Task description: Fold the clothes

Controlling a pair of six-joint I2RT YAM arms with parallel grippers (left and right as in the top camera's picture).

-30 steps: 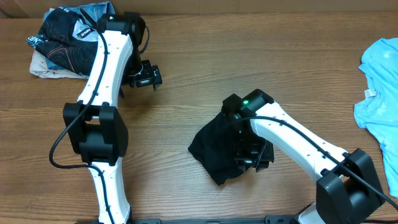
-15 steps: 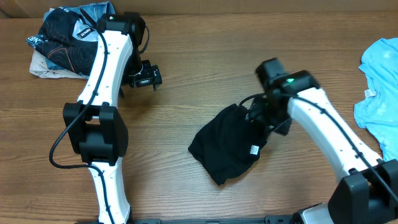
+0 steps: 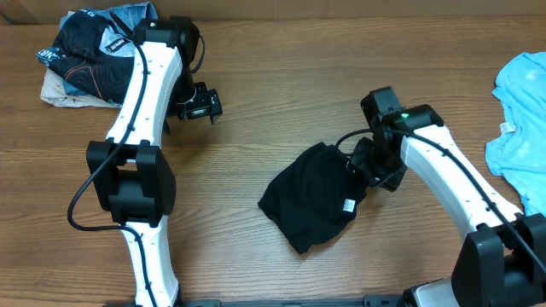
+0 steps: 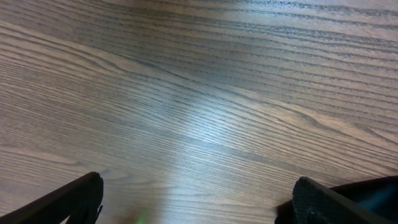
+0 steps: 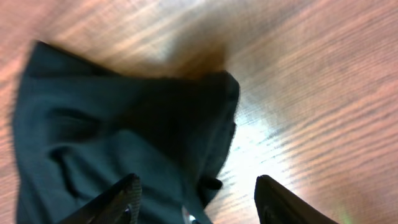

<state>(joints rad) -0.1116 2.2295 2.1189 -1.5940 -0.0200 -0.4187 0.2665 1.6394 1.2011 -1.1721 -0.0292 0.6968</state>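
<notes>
Wood-grain table point(image 3: 273, 111): brown surface, grain running left to right in the overhead view, with a pale light reflection in both wrist views

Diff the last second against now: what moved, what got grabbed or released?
Right gripper moved sideways off the black shirt and backed away to its upper-right edge, jaws open, holding nothing; the shirt's white label is now uncovered. Unchanged: left gripper open over bare table, clothes pile top left, light blue T-shirt at right.
</notes>
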